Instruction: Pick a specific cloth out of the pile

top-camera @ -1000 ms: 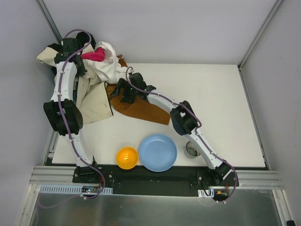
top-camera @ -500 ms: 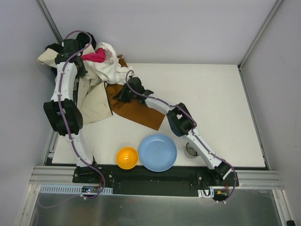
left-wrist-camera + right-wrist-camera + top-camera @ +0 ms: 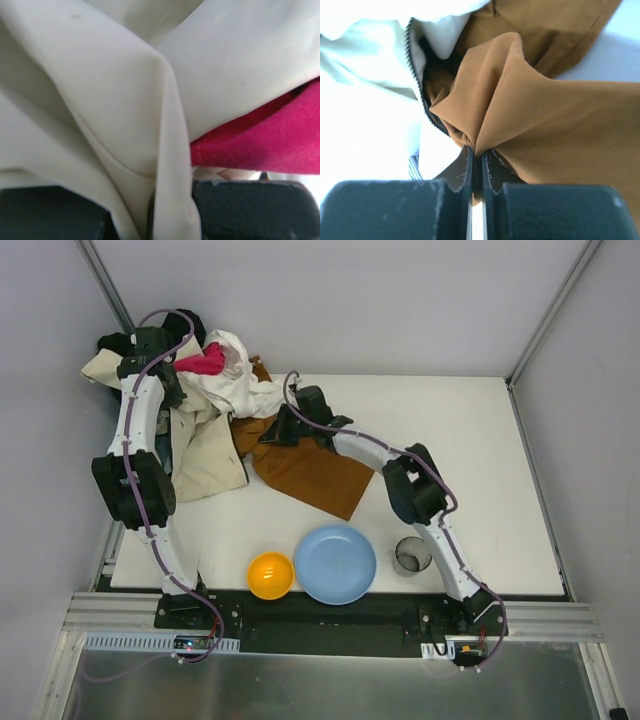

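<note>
The rust-brown cloth point(image 3: 318, 473) lies spread on the white table, its upper end still against the pile point(image 3: 215, 435) of cream, white, black and pink garments at the back left. My right gripper point(image 3: 283, 430) is shut on a bunched fold of the cloth point(image 3: 545, 120) near that end; the right wrist view shows the fold pinched between the right gripper's point(image 3: 481, 156) two black pads, beside a zippered cream garment point(image 3: 370, 75). My left gripper point(image 3: 170, 370) sits on top of the pile, shut point(image 3: 172, 200) on a cream fabric fold, with pink fabric point(image 3: 270, 145) just to its right.
An orange bowl point(image 3: 270, 575), a blue plate point(image 3: 336, 564) and a small metal cup point(image 3: 409, 555) stand along the near edge. Grey walls and slanted frame posts enclose the table. The right arm stretches diagonally across the table's middle.
My right gripper has shut on the rust-brown cloth and shifted right, drawing the cloth farther out from under the pile. The left arm has stayed where it was.
</note>
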Controlling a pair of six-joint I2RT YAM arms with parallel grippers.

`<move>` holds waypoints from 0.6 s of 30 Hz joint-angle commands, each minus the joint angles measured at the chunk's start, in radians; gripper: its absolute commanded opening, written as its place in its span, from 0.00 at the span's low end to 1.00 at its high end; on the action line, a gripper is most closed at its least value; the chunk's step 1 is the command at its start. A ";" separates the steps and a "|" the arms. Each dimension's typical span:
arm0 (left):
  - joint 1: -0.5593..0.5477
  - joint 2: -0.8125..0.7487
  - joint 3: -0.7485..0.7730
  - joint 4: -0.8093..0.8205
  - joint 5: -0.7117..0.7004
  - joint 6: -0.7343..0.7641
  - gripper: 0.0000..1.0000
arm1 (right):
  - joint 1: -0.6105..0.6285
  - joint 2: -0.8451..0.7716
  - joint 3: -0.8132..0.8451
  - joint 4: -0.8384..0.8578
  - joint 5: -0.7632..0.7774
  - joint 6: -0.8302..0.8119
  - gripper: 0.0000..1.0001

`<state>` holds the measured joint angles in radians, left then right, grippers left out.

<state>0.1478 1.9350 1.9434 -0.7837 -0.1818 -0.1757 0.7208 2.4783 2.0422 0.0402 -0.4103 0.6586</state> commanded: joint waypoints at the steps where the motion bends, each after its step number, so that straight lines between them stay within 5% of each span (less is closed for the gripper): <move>1: 0.029 -0.079 -0.030 0.020 0.010 -0.036 0.00 | -0.076 -0.247 -0.100 -0.003 0.002 -0.145 0.01; 18: 0.088 -0.116 -0.119 0.026 0.004 -0.074 0.00 | -0.356 -0.673 -0.430 -0.010 -0.007 -0.198 0.01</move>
<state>0.1982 1.8904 1.8381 -0.7666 -0.1120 -0.2371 0.4404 1.9995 1.6154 -0.0257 -0.4500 0.5045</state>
